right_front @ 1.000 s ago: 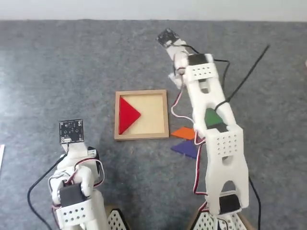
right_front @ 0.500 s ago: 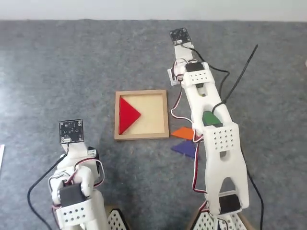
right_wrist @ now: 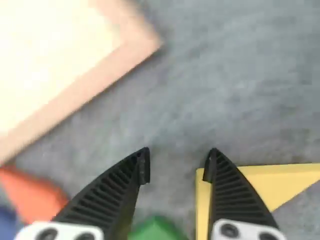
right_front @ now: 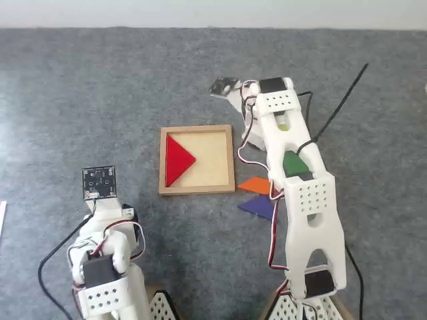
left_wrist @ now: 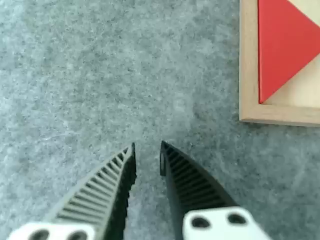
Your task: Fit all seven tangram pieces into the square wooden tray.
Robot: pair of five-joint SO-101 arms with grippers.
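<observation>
The square wooden tray point(right_front: 229, 160) lies mid-table with a red triangle point(right_front: 176, 160) in its left part. Orange point(right_front: 255, 185) and purple point(right_front: 259, 207) pieces lie just right of the tray, and a green piece point(right_front: 293, 162) shows through the right arm point(right_front: 280, 107). My right gripper point(right_wrist: 177, 167) hangs open low over the carpet off the tray's corner point(right_wrist: 125, 50), one finger at the edge of a yellow piece point(right_wrist: 260, 190). The orange piece point(right_wrist: 30, 197) and green piece point(right_wrist: 157, 225) lie close in front of it. My left gripper point(left_wrist: 147, 149) is slightly open and empty, short of the tray's frame point(left_wrist: 247, 75).
Grey carpet covers the table. The left arm point(right_front: 100, 260) sits folded at the front left. The right arm's long body spans the area right of the tray and covers part of the loose pieces. Open carpet lies left of and behind the tray.
The right arm's wrist has drawn back from the far side and dropped toward the tray's far right corner. The left arm has not moved.
</observation>
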